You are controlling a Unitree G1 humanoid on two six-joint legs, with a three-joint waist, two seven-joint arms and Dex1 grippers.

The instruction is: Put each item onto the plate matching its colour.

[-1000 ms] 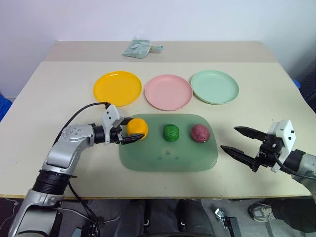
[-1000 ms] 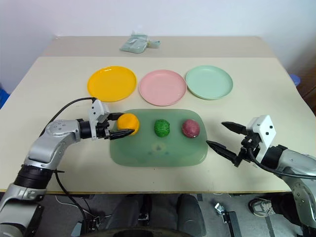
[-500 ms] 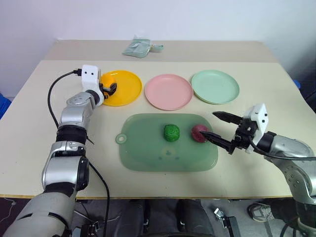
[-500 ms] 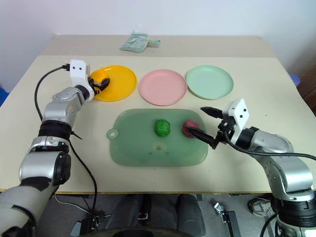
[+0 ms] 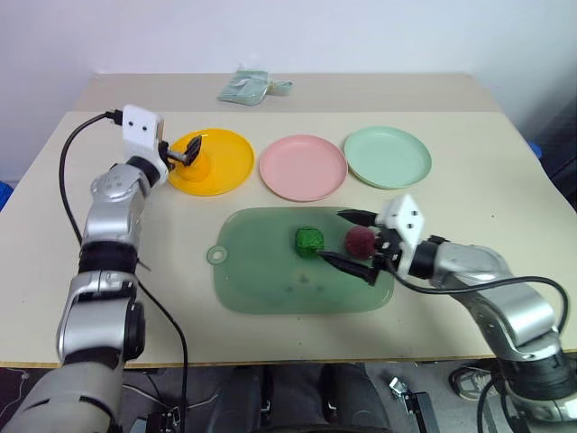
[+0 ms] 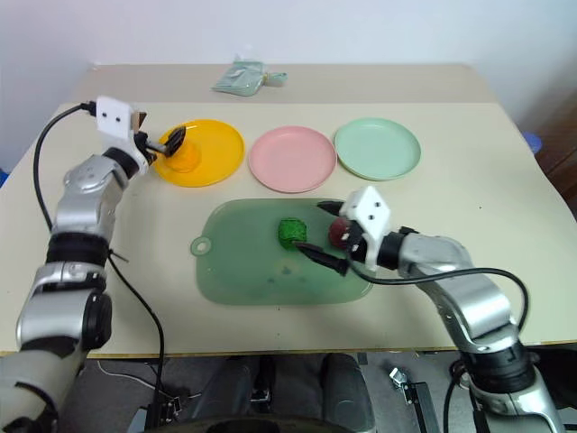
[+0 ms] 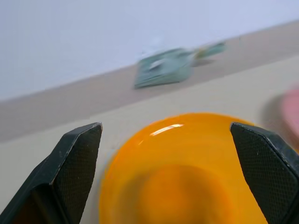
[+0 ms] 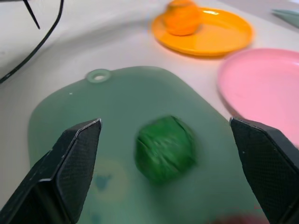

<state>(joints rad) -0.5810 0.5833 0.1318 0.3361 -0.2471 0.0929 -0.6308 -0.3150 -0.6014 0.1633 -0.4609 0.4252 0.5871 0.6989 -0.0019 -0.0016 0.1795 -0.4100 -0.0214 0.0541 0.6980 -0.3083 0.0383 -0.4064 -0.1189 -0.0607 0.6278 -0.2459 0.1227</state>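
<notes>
The orange item (image 8: pixel 183 16) lies on the yellow plate (image 5: pixel 225 162), near its left rim. My left gripper (image 5: pixel 190 153) hovers open right by it, holding nothing. The pink plate (image 5: pixel 303 167) and mint plate (image 5: pixel 388 156) are bare. On the translucent green board (image 5: pixel 270 284) sit the dark green bumpy item (image 5: pixel 310 241) and the magenta item (image 5: pixel 361 240). My right gripper (image 5: pixel 332 235) is open low over the board. Its fingers straddle the magenta item and their tips reach toward the green item (image 8: pixel 166 148). It grips neither of them.
A pale grey-green pouch (image 5: pixel 245 87) lies at the table's far edge, behind the plates. The board's loop handle (image 5: pixel 215 255) points left. A black cable (image 5: pixel 72 171) trails from the left wrist over the table's left side.
My left gripper carried the orange item from the board to the yellow plate and opened, leaving it there. My right gripper swept left over the board to the magenta item.
</notes>
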